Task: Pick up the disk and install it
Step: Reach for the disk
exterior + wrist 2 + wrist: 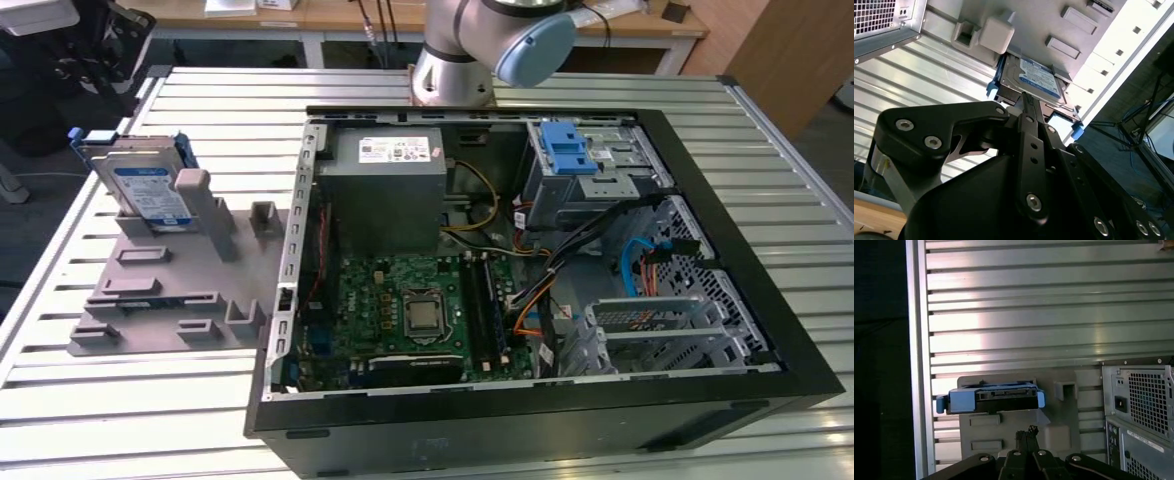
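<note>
1. Exterior view: the disk (140, 185) stands on edge in a grey holder plate (160, 290) on the slatted table (134, 420), at 10 o'clock from the open computer case (534, 422). The arm (487, 50) is at the case's 12 o'clock.
2. Second wrist view: the gripper (1025, 100) has its fingertips together with nothing between them. The disk (1036, 80) lies ahead, untouched.
3. First wrist view: the gripper (1026, 432) has its tips together, apart from the disk (991, 396). The disk's blue carrier edge faces the camera.

No print on the disk (144, 192) or the power supply sticker (395, 151) can be read.
</note>
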Tool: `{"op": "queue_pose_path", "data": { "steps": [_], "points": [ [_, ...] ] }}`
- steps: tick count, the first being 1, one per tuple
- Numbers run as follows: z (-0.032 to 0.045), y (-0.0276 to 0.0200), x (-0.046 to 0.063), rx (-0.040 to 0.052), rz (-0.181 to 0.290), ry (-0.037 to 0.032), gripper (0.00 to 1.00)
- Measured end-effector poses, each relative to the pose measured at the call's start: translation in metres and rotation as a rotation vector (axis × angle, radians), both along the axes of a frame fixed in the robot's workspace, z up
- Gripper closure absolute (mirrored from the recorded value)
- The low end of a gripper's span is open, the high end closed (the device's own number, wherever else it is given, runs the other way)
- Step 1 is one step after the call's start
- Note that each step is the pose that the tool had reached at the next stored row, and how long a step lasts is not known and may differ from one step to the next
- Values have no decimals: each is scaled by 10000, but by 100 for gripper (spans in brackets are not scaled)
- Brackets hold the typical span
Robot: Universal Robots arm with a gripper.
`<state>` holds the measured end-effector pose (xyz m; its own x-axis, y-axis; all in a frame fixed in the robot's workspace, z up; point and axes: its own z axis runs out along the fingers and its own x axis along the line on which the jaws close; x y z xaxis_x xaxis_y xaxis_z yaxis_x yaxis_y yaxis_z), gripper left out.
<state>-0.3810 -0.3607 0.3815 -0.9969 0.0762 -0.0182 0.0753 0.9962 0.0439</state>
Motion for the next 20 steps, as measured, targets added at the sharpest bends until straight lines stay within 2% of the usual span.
{"op": "queue_pose_path", "data": {
  "steps": [7, 14, 20],
  "points": [
    [-8, 20, -122, 0, 0, 6, 89],
    [-28, 94, -329, 0, 0, 9, 89],
    [-44, 132, -431, 0, -1, 18, 89]
  ]
}}
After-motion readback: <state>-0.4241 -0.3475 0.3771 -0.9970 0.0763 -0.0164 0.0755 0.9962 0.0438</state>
